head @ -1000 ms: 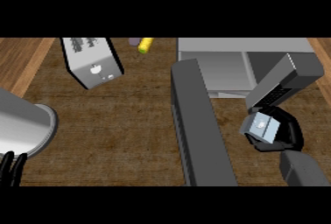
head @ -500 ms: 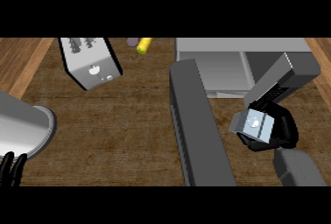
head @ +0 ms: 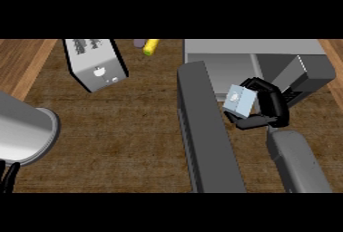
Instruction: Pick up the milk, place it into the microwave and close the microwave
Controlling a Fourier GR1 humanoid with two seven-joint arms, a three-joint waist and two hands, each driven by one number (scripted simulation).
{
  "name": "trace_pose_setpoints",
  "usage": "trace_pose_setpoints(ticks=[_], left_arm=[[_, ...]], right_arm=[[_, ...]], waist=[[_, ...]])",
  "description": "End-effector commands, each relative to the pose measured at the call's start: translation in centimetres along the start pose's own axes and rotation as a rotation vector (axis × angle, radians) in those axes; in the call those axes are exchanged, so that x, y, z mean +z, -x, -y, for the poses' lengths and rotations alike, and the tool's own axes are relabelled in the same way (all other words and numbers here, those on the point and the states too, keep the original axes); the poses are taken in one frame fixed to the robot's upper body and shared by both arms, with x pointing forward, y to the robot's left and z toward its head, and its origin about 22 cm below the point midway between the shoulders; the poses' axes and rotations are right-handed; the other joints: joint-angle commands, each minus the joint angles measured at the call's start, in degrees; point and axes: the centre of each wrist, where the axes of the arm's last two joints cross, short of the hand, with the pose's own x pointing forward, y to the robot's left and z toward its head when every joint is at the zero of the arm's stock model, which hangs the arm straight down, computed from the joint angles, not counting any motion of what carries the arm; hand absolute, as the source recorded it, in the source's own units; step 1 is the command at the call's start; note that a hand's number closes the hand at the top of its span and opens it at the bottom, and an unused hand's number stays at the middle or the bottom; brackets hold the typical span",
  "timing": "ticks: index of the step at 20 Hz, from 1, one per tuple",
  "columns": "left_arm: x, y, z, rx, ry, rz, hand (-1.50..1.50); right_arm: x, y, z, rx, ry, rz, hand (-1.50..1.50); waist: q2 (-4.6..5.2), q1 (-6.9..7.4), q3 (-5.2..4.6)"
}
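The right hand (head: pixel 264 106) comes up from the lower edge on a grey forearm (head: pixel 298 165), its black fingers and thumb curled round the milk (head: pixel 240 99). The carton is pale blue with a white mark on its face, tilted, held at the hand's left side, with the fingers wrapping its far and right sides and the thumb below it. The hand hangs in front of the microwave (head: pixel 261 61), whose open grey cavity lies just beyond the fingers; the carton overlaps the cavity's near edge, and whether it is already inside cannot be told.

Just left of the hand stands the microwave's open door (head: pixel 208 136), a long dark slab running from the cavity's left corner down to the lower edge. The milk sits close beside the door's right face, with only a narrow gap. To the hand's right a dark grey block (head: pixel 308 74) of the microwave's side leans in, touching or nearly touching the fingers, so the hand works in a tight slot between door and block. The open room lies ahead, into the cavity.

Far to the left, beyond the door, the brown counter (head: pixel 127 127) holds a grey toaster (head: pixel 94 63), a yellow thing (head: pixel 150 46) and a metal pot (head: pixel 23 131). The left hand (head: pixel 8 176) shows only as dark fingers at the lower left corner; their pose cannot be told.
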Motion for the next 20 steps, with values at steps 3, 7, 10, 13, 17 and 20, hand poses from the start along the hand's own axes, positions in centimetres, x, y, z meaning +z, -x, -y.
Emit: trace_pose_setpoints(ticks=[3, 7, 10, 13, 17, 20], left_arm=[[0.0, 0.9, -0.9, 0.008, 0.007, -0.001, -1.50], [-1.2, 1.4, -2.0, 0.017, 0.012, 0.010, -1.50], [-0.5, 1.2, -0.6, 0.020, 0.030, 0.020, -1.50], [-1.6, 1.6, -0.5, 0.019, 0.055, 0.017, -1.50], [-2.0, 1.2, -1.0, 0.020, 0.080, 0.014, -1.50], [-1.9, 1.9, -1.6, 0.027, 0.089, 0.030, -1.50]], right_arm=[[-4.8, 0.8, 0.2, 0.027, 0.009, -0.022, 1.50], [-7.6, 0.6, -1.5, 0.009, -0.005, -0.037, 1.50], [-8.1, 1.4, -2.6, 0.050, -0.018, -0.046, 1.50], [-9.5, 0.6, -1.8, 0.090, -0.007, -0.036, 1.50], [-10.2, 0.5, -2.6, 0.133, 0.009, -0.021, 1.50], [-11.4, -0.5, -1.6, 0.187, 0.012, -0.011, 1.50]], waist=[[0.39, 0.91, 0.05], [0.58, 1.19, 0.07], [0.82, 2.16, 0.10], [1.67, 3.55, 0.16], [1.83, 3.94, 0.17], [1.96, 4.41, 0.14]])
